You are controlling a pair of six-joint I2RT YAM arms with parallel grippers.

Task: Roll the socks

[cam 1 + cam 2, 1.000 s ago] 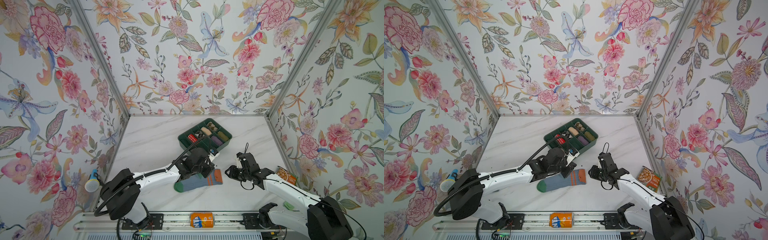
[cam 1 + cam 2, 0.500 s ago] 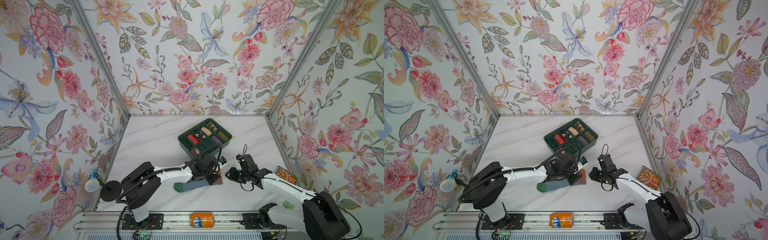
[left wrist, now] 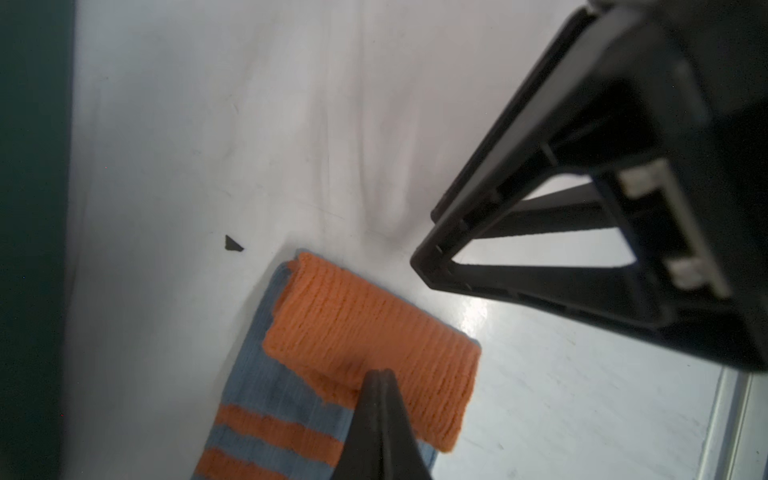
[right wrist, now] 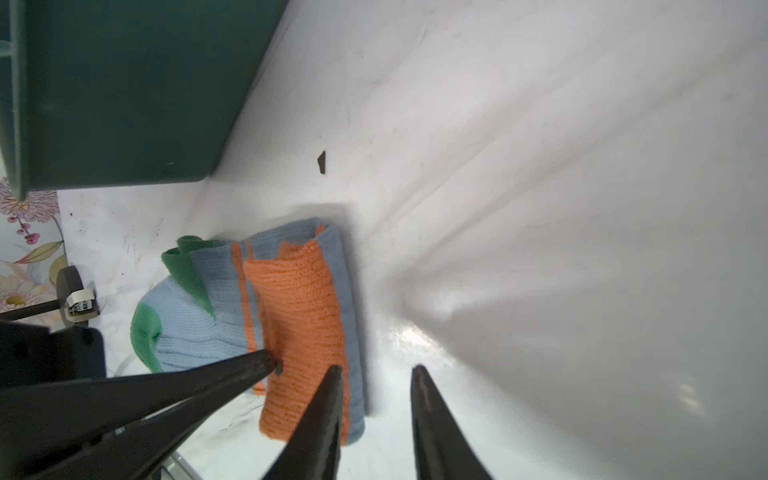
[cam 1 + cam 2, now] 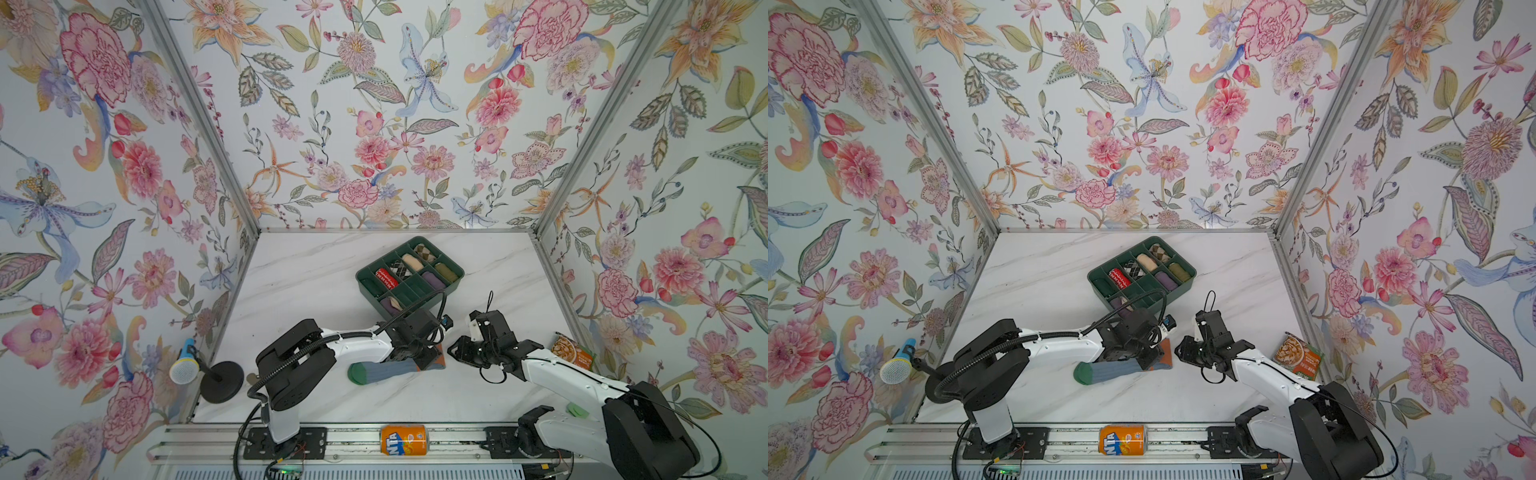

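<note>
Left wrist: left claw (image 3: 380, 375) pressed together against socks (image 3: 374, 328); right claw (image 4: 376, 370) spread (orange can (image 5: 404, 439) reads "NTA").

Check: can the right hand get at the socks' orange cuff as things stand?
Probably yes. The right hand hovers open at the edge of the socks' folded orange cuff, nothing between them. The shut left hand presses on the cuff farther in, so that part is taken.
</note>
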